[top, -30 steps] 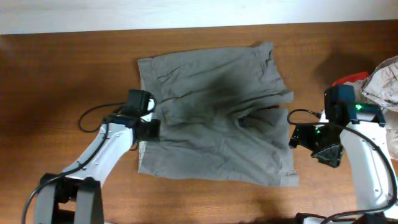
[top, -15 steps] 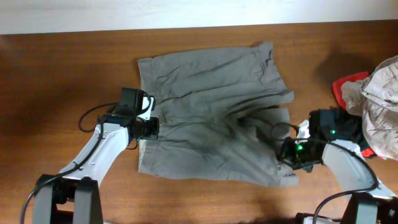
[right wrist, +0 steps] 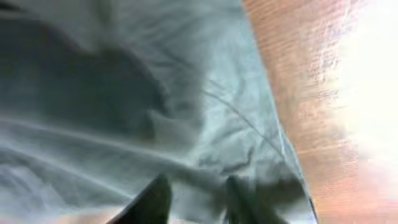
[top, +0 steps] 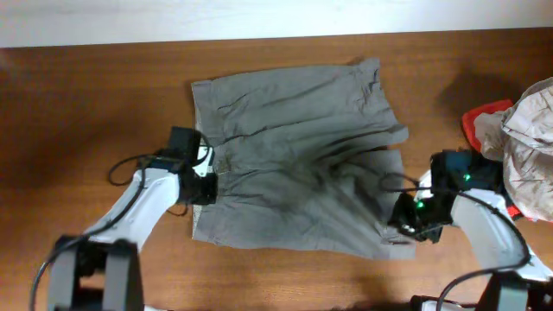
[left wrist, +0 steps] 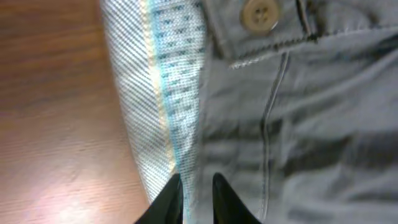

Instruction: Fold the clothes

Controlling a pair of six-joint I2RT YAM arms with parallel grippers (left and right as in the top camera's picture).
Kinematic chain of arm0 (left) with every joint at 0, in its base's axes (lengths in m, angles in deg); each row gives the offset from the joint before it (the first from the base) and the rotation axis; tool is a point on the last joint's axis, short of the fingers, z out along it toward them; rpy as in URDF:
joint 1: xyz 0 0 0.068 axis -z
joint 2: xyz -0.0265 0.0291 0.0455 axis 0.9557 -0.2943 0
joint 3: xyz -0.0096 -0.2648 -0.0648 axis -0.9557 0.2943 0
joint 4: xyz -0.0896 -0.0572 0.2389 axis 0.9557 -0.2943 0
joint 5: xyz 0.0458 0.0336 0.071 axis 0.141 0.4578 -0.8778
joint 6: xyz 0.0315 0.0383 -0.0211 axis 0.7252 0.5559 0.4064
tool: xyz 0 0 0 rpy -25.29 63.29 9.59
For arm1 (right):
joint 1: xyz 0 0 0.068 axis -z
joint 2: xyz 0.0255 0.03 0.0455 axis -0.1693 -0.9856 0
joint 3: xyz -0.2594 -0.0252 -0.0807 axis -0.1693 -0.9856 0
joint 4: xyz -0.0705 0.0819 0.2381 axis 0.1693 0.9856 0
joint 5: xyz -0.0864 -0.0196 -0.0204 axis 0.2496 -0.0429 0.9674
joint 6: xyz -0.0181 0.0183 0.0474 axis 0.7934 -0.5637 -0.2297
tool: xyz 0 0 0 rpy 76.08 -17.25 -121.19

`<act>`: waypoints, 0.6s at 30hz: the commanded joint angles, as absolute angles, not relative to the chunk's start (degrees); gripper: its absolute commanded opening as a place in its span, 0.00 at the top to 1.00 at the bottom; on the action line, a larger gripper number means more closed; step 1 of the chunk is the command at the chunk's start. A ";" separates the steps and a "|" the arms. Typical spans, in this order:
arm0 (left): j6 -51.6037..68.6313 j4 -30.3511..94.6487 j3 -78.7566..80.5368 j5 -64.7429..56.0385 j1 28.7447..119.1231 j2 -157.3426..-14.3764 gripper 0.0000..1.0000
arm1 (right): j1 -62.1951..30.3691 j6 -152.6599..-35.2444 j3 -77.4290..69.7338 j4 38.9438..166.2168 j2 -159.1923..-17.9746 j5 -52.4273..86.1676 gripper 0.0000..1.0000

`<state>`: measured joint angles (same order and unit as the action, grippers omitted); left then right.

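Left pincer (left wrist: 196, 190): nearly closed, over the waistband edge | grey-olive shorts (top: 298, 164): flat mid-worktop (top: 86, 104) between both arms, long axis left-to-right, waistband left, leg hems right | right pincer (right wrist: 196, 193): on the near leg-hem corner, fingers part-spread over the fabric, grip cannot be told.

A red garment (top: 478, 121) and a crumpled pale beige-grey garment (top: 529, 147) lie piled at the wooden worktop's (top: 86, 104) right edge.
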<state>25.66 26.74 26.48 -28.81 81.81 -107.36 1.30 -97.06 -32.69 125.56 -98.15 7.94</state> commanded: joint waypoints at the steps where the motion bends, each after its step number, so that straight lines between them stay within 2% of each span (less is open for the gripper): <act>1: 25.88 23.46 23.58 -30.89 79.52 -98.42 0.78 | 1.47 -96.36 -26.00 129.04 -94.10 7.40 0.53; 5: 24.57 18.94 23.56 -29.95 78.16 -90.72 0.62 | 1.47 -96.42 -22.59 133.39 -89.34 7.55 0.32; 7: 24.33 16.38 23.56 -29.79 78.21 -88.27 0.59 | 1.47 -96.42 -22.55 135.38 -86.89 7.57 0.26; 12: 22.58 11.37 24.58 -26.58 78.23 -87.77 0.56 | 1.47 -96.44 -22.61 141.67 -85.16 7.57 0.23; 18: 15.74 12.71 30.79 -24.83 78.23 -89.28 0.44 | 1.47 -96.64 -23.75 144.18 -85.36 7.57 0.20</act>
